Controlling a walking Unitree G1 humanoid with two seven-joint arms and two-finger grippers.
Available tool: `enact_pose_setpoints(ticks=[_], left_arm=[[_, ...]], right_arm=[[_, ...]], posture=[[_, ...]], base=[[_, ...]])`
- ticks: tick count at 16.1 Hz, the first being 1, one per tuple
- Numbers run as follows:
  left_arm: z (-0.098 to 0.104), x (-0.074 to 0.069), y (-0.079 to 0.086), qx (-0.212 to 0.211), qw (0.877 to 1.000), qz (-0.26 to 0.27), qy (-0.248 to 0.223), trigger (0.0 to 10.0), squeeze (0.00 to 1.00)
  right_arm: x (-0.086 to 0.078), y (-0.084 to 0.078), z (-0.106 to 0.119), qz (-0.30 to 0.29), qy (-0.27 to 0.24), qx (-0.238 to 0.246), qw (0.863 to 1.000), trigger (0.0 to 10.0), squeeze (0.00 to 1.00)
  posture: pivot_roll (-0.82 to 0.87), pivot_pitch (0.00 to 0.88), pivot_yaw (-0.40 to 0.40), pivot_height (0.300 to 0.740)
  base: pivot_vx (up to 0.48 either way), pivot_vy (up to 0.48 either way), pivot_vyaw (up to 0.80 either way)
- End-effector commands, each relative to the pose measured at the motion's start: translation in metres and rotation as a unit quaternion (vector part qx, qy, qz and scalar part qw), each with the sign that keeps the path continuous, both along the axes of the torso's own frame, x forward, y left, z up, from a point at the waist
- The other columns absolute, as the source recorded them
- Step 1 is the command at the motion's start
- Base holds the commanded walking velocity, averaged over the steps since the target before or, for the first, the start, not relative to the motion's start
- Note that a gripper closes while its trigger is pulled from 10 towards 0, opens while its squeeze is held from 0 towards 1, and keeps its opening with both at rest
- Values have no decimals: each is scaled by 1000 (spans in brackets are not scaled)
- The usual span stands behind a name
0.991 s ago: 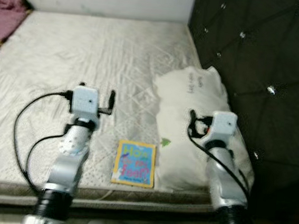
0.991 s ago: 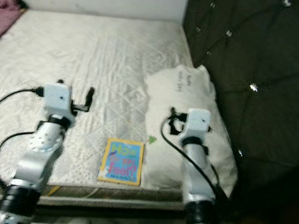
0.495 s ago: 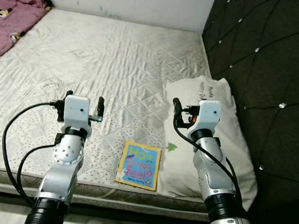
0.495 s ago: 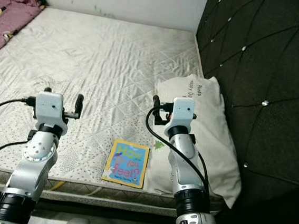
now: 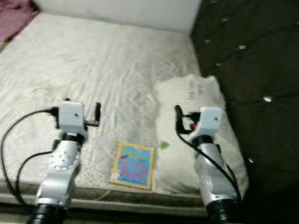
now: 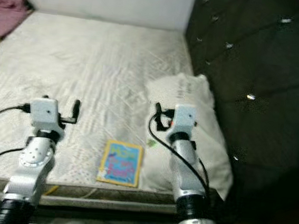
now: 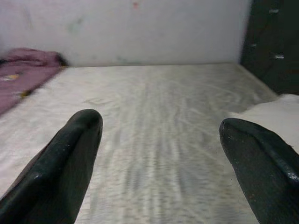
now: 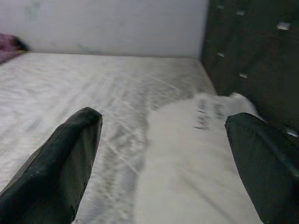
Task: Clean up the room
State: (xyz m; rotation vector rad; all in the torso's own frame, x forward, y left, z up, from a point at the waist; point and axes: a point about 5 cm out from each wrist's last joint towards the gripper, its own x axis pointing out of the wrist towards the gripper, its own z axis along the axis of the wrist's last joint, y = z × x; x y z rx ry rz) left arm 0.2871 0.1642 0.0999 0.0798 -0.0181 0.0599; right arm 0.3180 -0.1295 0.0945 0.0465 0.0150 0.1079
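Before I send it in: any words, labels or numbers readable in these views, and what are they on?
Book on the mattress: big coloured letters on the cover, too blurred to read.
Pillow by the headboard: a few lines of dark print near its far end, too small and blurred to read.
Nothing else carries text.

A bare quilted mattress (image 5: 101, 65) meets a pale wall (image 5: 112, 0) and a dark tufted headboard (image 5: 260, 64).

One book (image 5: 132, 165), one white pillow (image 5: 200, 135), one pink blanket (image 5: 4, 21), one mattress (image 5: 90, 64).
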Motion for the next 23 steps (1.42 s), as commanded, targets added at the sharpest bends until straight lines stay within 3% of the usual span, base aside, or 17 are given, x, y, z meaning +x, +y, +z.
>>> enact_pose_setpoints(ticks=[1, 11, 16, 23], left_arm=[[-2, -1, 4, -4, 1000, 4, 11, 10000, 0], [0, -1, -1, -13, 1000, 3, 13, 10000, 0], [2, 1, -3, -18, 1000, 5, 13, 10000, 0], [1, 1, -3, -27, 999, 8, 17, 10000, 0]], right_arm=[[2, 3, 2, 4, 0, 3, 1000, 10000, 0], [3, 8, 1, 9, 3, 6, 1000, 10000, 0], [4, 8, 1, 9, 2, 6, 1000, 10000, 0], [6, 10, 3, 17, 1, 3, 1000, 10000, 0]], posture=[[95, 0, -40, 740], [111, 0, -25, 740], [111, 0, -25, 740], [116, 0, -35, 740]], base=[[0, 356, 0], [0, 480, 0], [0, 0, 0], [0, 480, 0]])
